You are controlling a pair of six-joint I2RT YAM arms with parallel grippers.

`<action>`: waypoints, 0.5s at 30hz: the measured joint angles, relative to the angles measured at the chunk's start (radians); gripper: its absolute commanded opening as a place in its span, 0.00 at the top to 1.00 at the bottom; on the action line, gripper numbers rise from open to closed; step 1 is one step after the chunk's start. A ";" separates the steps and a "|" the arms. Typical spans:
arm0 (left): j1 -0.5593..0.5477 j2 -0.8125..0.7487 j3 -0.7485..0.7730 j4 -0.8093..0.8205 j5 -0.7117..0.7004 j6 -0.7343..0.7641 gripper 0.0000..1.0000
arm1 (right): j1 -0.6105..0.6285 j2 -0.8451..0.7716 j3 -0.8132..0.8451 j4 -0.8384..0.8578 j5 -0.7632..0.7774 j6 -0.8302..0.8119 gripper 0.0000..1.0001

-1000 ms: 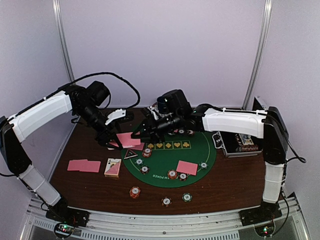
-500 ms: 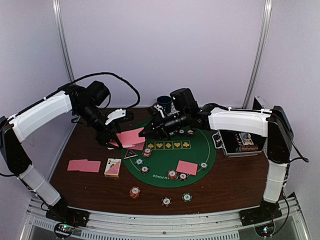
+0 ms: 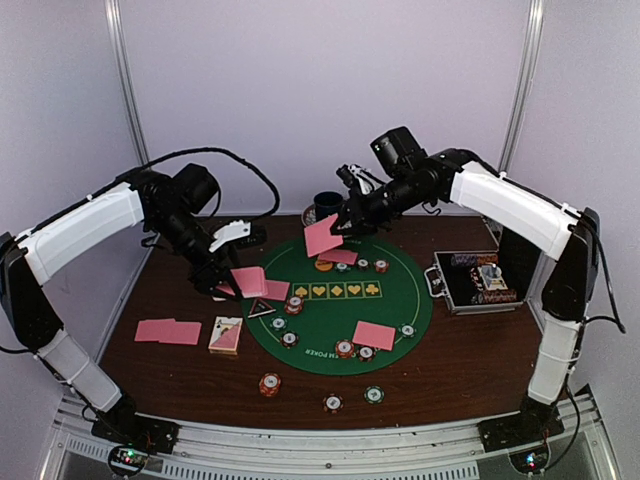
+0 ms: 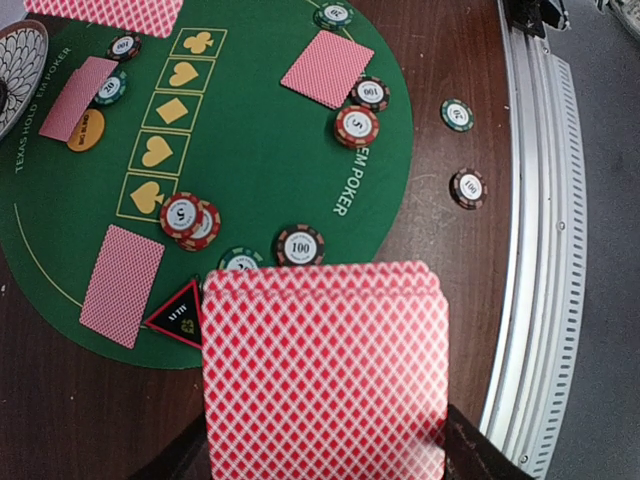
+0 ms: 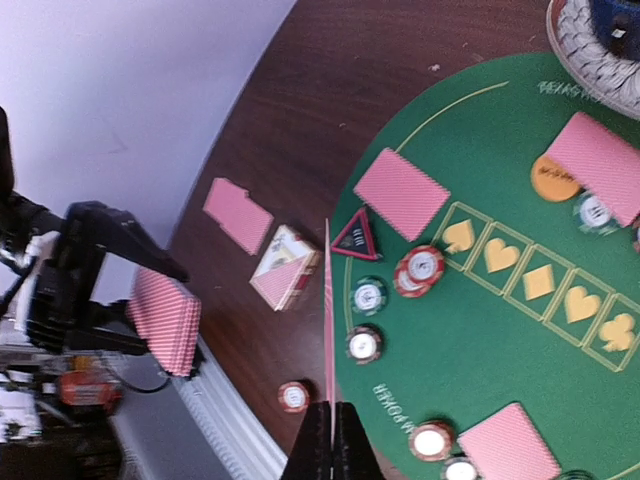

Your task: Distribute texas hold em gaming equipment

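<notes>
Rectangular lattice-backed card [image 3: 322,237], now higher

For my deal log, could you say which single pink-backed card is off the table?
The card pinched in the right claw, up above the mat's far side; other singles lie flat, and the left claw holds a stack.

Pale lilac walls [image 3: 320,90], dark wooden table [image 3: 470,365]

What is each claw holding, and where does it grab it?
The left claw grips the deck of pink-backed cards by one end. The right claw pinches one pink-backed card by its edge.
</notes>
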 measured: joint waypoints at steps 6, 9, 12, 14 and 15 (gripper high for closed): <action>0.010 -0.011 -0.004 -0.007 -0.001 0.000 1.00 | 0.098 0.076 0.139 -0.190 0.445 -0.344 1.00; 0.017 -0.021 -0.009 -0.014 -0.001 0.000 1.00 | 0.156 0.136 0.137 -0.195 0.648 -0.486 1.00; 0.021 -0.028 -0.013 -0.018 0.000 0.000 1.00 | 0.208 0.173 0.095 -0.127 0.833 -0.632 1.00; 0.023 -0.032 -0.019 -0.019 0.001 0.000 1.00 | 0.239 0.183 0.051 -0.060 0.937 -0.729 1.00; 0.024 -0.034 -0.021 -0.020 0.001 0.000 1.00 | 0.259 0.185 0.018 -0.003 0.997 -0.790 1.00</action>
